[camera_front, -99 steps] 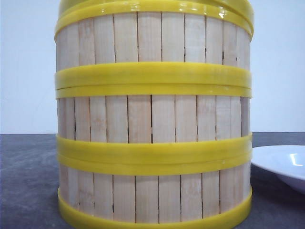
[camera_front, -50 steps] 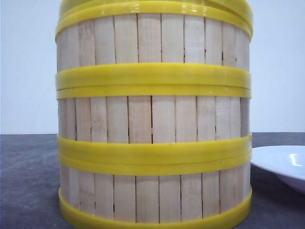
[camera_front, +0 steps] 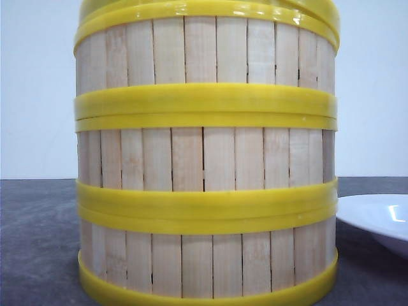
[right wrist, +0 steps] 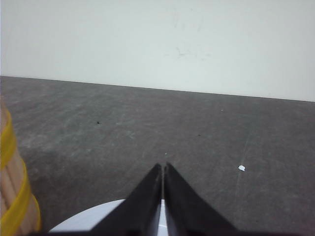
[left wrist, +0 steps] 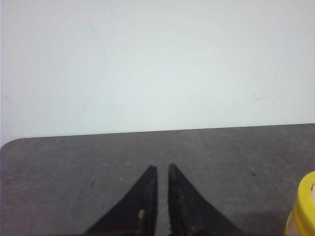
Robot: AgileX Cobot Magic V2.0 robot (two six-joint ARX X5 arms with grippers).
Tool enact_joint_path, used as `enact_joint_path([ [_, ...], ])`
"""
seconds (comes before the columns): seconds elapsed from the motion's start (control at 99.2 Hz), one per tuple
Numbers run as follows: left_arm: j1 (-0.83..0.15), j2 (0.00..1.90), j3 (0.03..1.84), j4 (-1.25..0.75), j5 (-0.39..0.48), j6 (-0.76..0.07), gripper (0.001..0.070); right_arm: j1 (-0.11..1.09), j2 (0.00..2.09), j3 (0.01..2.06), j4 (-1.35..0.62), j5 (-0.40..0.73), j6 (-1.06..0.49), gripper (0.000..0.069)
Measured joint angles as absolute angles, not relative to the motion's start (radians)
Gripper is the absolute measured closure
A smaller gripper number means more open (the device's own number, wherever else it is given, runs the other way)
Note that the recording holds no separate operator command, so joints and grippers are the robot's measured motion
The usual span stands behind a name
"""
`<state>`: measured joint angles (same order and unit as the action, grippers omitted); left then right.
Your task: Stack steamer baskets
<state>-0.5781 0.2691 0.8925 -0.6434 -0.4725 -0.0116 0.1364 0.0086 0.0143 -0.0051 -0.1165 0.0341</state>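
Three steamer baskets stand stacked in one column close to the front camera: the bottom basket (camera_front: 204, 264), the middle basket (camera_front: 204, 156) and the top basket (camera_front: 204, 51), each with pale slats and yellow rims. Another yellow rim (camera_front: 210, 7) caps the column at the frame's top edge. Neither gripper shows in the front view. My left gripper (left wrist: 163, 167) hovers over bare table with only a thin slit between its fingers and nothing in it; the stack's edge (left wrist: 306, 206) is off to one side. My right gripper (right wrist: 163, 164) is shut and empty, with the stack (right wrist: 12, 196) beside it.
A white plate (camera_front: 382, 220) lies on the dark grey table (camera_front: 38, 242) just right of the stack, and its rim (right wrist: 88, 223) sits under my right gripper. A pale wall closes the back. A small white speck (right wrist: 241, 168) lies on the tabletop.
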Motion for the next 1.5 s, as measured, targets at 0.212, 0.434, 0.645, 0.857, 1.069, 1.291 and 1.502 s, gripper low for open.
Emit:
enact_joint_path([
  [0.212,-0.578,0.269,0.892,-0.643,-0.472,-0.012,0.0695,0.136,0.005,0.014,-0.014,-0.056,0.034,0.0687],
  [0.434,-0.578,0.269,0.892,-0.644,-0.472,-0.012,0.0695,0.136,0.005,0.014,0.012,-0.053,0.034,0.0687],
  [0.645,-0.578,0.269,0.892,-0.644,-0.472,-0.012,0.0695,0.136,0.005,0.014,0.012,-0.053,0.034,0.0687],
  [0.857,-0.578,0.269,0.892,-0.644,-0.472,-0.012,0.0695,0.136,0.005,0.014,0.012,-0.053,0.035,0.0687],
  [1.069,-0.578,0.269,0.892,-0.645,-0.474,0.049,0.0695,0.136,0.005,0.014,0.012,-0.053,0.034,0.0687],
  [1.291,-0.504,0.237,0.801,-0.589,-0.446,-0.084,0.0695,0.136,0.005,0.014,0.012,-0.053,0.034,0.0687],
  [1.502,-0.285,0.088,0.431,-0.287,-0.078,-0.094,0.0695,0.136,0.005,0.014,0.012,-0.053,0.034,0.0687],
])
